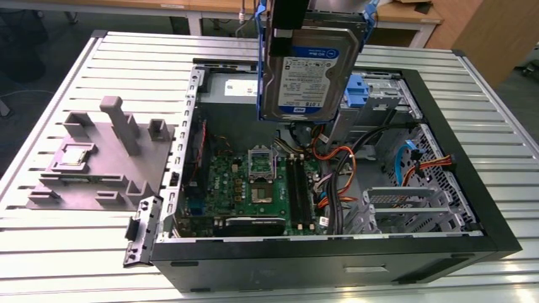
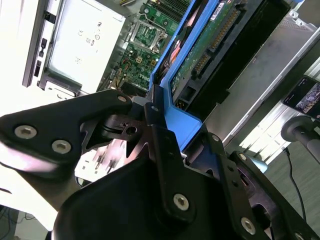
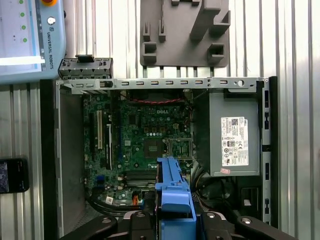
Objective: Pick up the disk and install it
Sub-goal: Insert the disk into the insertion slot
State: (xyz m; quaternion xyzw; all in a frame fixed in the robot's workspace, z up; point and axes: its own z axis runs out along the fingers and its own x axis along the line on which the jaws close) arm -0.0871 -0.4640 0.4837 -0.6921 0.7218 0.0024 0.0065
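Gripper (image 2: 152,114) pinched disk (image 1: 307,72) by top edge; disk hung beneath it, long axis vertical, above open computer case (image 1: 337,252).

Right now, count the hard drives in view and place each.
1: the hard drive, held by the gripper above the open computer case. Its drive bays may hide another.

Open computer case (image 1: 337,260) — motherboard (image 1: 246,189) inside, grey fixture (image 1: 93,165) beside
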